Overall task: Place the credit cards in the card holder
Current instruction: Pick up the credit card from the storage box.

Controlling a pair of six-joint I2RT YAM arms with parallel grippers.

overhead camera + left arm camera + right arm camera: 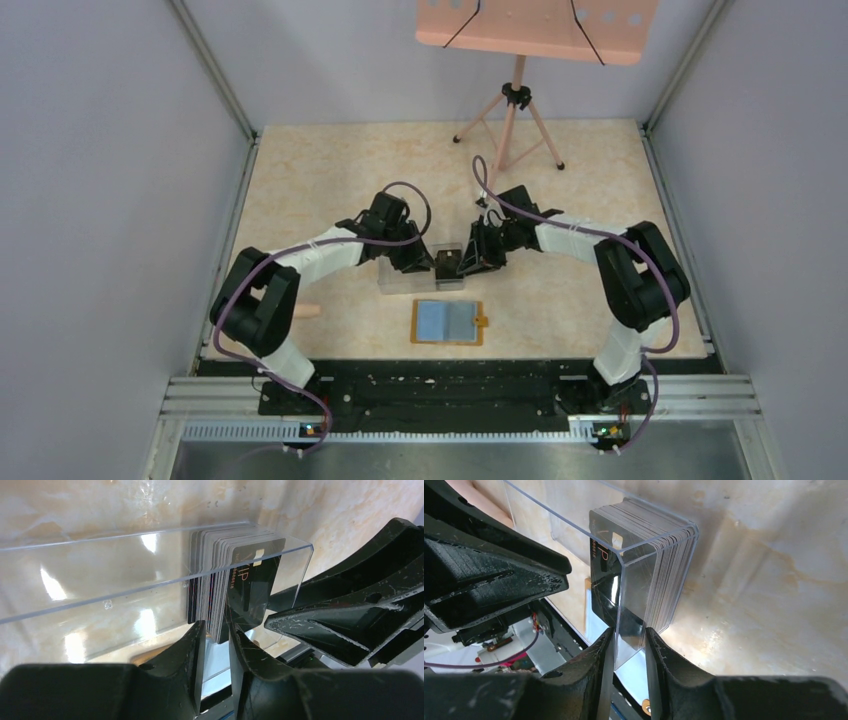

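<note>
Left end effector point(217, 635) narrow but still open at the credit cards point(250, 585), right end effector point(626, 637) narrow on the clear box point(100, 565).

On my left wrist cam the fingers sit close together with the bottom edge of the dark stack between them. The cards stand upright, packed at one end of the box. My right cam shows its fingers closing on that end's clear wall. From above, the card holder point(447, 322) lies open on the counter point(330, 180), blue-grey side up, nearer the arm bases and apart from the box.

"VIP" on front credit card point(252, 587)
</note>
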